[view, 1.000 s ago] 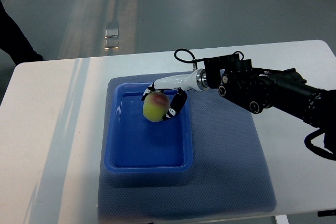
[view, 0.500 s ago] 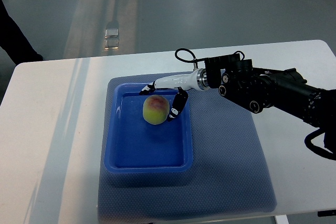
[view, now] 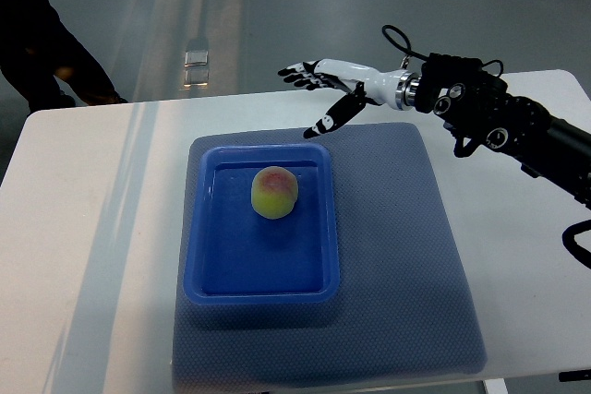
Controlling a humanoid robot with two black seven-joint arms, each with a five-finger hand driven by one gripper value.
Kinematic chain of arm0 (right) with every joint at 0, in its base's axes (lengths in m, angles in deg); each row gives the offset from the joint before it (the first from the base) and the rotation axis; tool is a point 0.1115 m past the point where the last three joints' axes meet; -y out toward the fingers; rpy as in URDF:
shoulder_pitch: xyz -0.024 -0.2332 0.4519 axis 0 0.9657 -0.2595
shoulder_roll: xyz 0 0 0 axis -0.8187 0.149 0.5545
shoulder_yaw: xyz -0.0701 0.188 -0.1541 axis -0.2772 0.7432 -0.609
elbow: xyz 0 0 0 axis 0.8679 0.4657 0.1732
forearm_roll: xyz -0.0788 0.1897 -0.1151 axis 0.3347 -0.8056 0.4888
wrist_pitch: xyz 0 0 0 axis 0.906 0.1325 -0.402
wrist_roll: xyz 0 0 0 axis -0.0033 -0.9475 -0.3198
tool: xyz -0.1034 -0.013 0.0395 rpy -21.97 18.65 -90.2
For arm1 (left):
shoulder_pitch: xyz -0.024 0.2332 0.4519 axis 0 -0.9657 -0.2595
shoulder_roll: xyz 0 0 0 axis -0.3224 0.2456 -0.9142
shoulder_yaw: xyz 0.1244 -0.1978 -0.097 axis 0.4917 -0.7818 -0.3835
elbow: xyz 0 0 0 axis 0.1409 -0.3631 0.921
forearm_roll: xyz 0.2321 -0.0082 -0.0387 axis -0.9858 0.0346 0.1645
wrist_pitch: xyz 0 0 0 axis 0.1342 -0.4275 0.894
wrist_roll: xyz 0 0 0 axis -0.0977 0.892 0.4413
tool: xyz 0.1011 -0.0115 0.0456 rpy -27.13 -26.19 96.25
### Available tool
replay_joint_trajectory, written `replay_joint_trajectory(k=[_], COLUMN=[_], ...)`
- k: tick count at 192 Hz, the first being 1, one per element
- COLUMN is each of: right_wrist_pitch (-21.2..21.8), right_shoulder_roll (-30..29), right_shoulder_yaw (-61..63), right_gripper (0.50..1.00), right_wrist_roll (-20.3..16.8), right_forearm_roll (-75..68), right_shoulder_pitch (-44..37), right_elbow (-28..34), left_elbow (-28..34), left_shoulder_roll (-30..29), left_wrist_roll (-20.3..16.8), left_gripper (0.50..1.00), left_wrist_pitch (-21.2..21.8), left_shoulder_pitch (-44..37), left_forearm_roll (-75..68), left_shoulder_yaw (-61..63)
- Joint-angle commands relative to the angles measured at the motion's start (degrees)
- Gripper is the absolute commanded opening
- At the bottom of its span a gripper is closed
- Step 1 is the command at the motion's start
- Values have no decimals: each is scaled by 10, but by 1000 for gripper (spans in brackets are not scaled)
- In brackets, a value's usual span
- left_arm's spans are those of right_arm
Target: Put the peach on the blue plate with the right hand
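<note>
Your right hand has let go of the peach and pulled up and away, and its fingers are now spread wide, holding nothing. The peach sits alone in the blue plate on the desk, so your job looks done.

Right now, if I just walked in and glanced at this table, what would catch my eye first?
Probably the bright blue plate, a shallow tray on a grey-blue mat in the middle of the white table, with a single yellow-green peach lying in it. Next comes the robot's black arm reaching in from the right, its white right hand open above the plate's far edge, holding nothing.
</note>
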Motion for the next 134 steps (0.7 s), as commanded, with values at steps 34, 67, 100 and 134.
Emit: replay_joint_trajectory(k=[34,67,100,134], right_wrist_pitch=[-54,-107,-134,-133], right_shoulder_roll=[20,37,31,28], right_shoulder_yaw=[39,41,43,73], right_gripper=[919,917,921,930], right_wrist_roll=[-59,-89,-92,-91], right_forearm_roll=[-315,-475,-547,-561], right_shoulder_pitch=[26,48,74,91], right_elbow=[-67,-66,-66,-65], left_elbow=[-2,-2,-2,-2], left_shoulder_roll=[0,0,0,0], left_wrist_roll=[0,0,0,0], left_gripper=[1000,1000,1000,1000], left_wrist_pitch=[0,-1,-1,-1], left_shoulder_pitch=[0,0,0,0], left_forearm_roll=[0,0,0,0], left_shoulder_yaw=[0,0,0,0])
